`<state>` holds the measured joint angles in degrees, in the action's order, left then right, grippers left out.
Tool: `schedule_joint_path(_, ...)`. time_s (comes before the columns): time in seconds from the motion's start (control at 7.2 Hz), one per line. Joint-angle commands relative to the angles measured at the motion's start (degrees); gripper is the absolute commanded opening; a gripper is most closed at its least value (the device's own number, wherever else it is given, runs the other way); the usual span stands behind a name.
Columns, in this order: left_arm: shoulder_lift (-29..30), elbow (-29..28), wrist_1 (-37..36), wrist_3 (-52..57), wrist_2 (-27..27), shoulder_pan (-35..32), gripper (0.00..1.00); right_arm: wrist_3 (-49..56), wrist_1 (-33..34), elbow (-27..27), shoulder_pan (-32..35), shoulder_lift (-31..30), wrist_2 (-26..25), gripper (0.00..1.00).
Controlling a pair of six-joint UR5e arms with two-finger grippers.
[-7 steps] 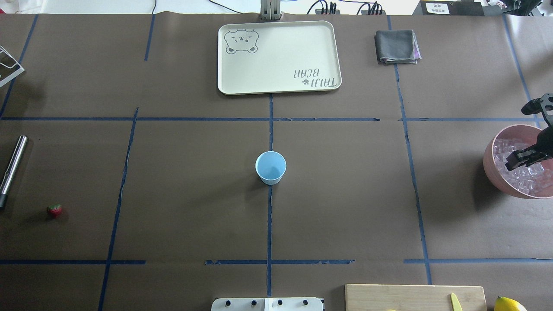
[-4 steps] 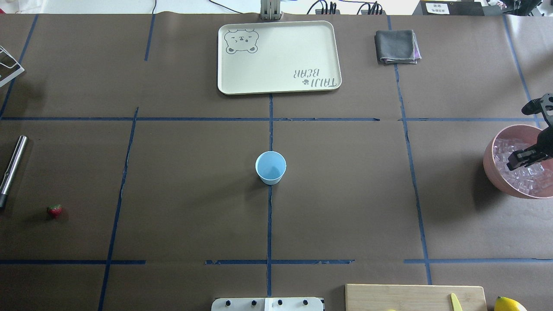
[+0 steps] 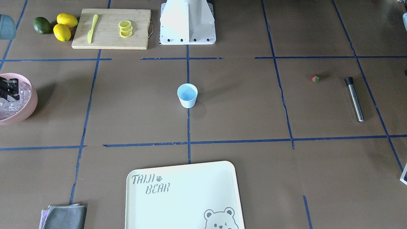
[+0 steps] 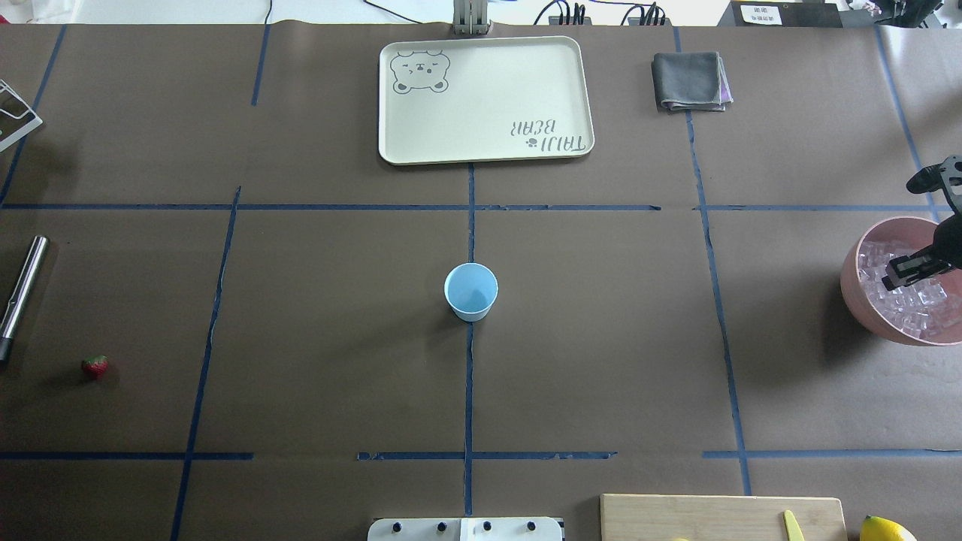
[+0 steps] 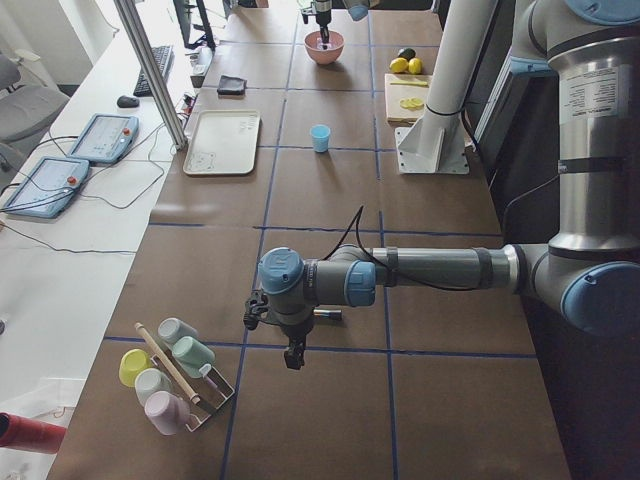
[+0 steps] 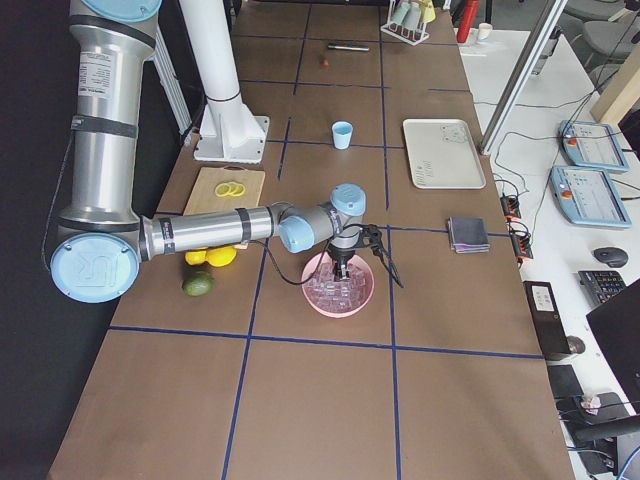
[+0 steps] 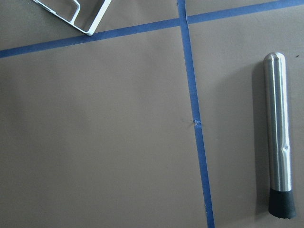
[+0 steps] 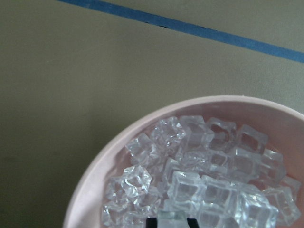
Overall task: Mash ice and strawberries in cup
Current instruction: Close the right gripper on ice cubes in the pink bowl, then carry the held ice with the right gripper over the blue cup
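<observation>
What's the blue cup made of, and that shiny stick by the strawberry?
The cup looks like plastic: smooth, matte, evenly light blue. The stick seems polished metal, since it mirrors the light, with a dull black tip, maybe rubber.

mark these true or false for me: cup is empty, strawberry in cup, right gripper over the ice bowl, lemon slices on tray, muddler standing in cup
1. The cup has nothing in it. True.
2. The strawberry is in the cup. False: it lies on the table, far out on the robot's left side.
3. The right gripper is over the pink bowl of ice. True.
4. The lemon slices are on the tray. False: they lie on the cutting board.
5. The muddler stands upright in the cup. False: it lies flat on the table, near the strawberry.
</observation>
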<state>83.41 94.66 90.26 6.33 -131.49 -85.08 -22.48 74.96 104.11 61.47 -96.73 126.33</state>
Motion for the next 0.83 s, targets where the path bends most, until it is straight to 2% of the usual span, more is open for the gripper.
schedule_joint_path(0.0,0.0,0.0,0.0,0.0,0.0,0.0,1.0,-0.9,0.4,5.5,0.8,0.2,0.0,0.1)
schedule_joint_path(0.14,0.0,0.0,0.0,0.0,0.0,0.0,1.0,-1.8,0.2,7.5,0.8,0.8,-0.2,0.02)
schedule_joint_path(0.42,0.0,0.1,0.0,0.0,0.0,0.0,1.0,-10.0,0.4,8.9,-0.5,6.3,-0.1,0.02)
schedule_joint_path(0.56,0.0,0.1,0.0,0.0,0.0,0.0,1.0,-14.4,1.4,8.9,-3.3,10.2,-0.3,0.02)
schedule_joint_path(0.69,0.1,0.0,0.0,0.0,0.0,0.0,1.0,-17.1,5.2,8.7,-7.6,15.0,-2.6,0.02)
